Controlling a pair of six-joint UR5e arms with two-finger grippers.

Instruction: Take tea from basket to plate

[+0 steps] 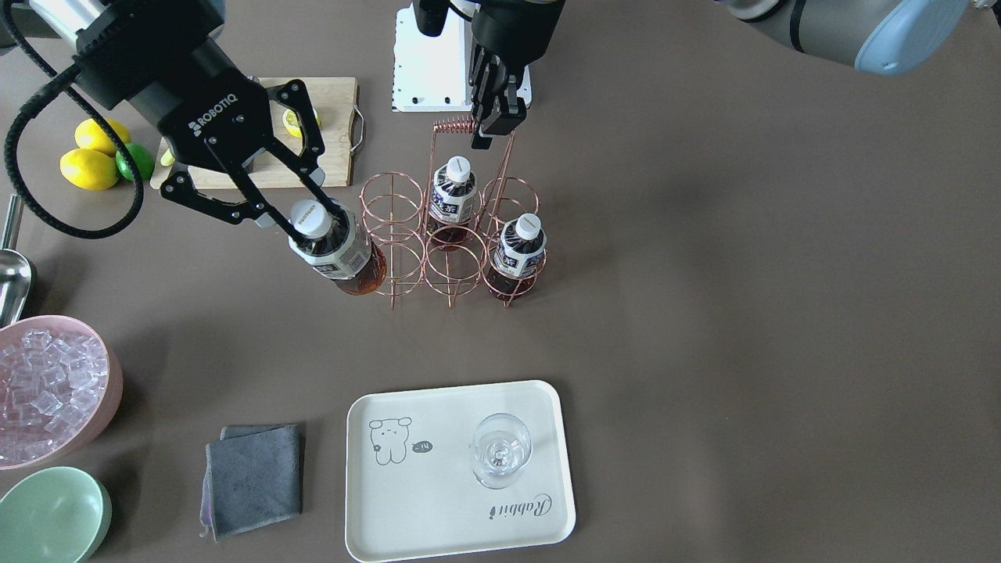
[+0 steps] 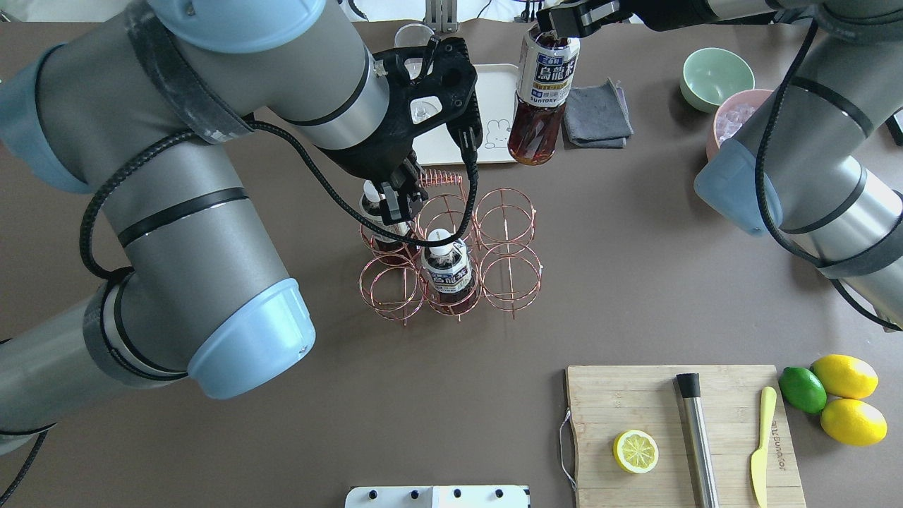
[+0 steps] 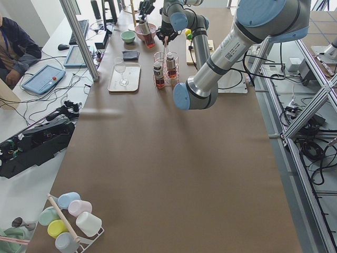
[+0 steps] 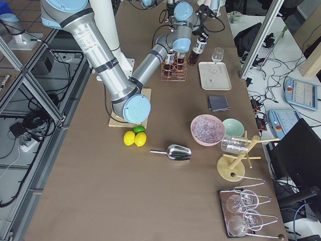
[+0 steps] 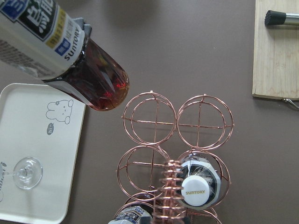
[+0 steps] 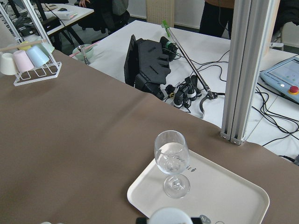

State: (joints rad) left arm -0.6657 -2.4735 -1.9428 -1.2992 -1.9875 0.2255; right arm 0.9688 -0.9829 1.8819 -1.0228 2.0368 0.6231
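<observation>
My right gripper (image 1: 313,213) is shut on the neck of a tea bottle (image 1: 338,252) and holds it tilted in the air, beside the copper wire basket (image 1: 450,252). In the overhead view this bottle (image 2: 542,92) hangs near the cream plate (image 2: 494,92). Two more tea bottles (image 1: 452,191) (image 1: 518,249) stand in basket cells. My left gripper (image 1: 486,131) is shut on the basket's coiled handle (image 5: 170,186). The plate (image 1: 438,500) carries a clear stemmed glass (image 1: 500,450). The right wrist view shows the plate (image 6: 224,196) and the bottle cap (image 6: 170,217).
A grey cloth (image 1: 254,477) lies beside the plate. A pink bowl of ice (image 1: 47,391), a green bowl (image 1: 47,516) and a metal scoop (image 1: 12,274) lie beyond the cloth. A cutting board (image 1: 332,102), lemons (image 1: 87,168) and a lime lie behind the right gripper.
</observation>
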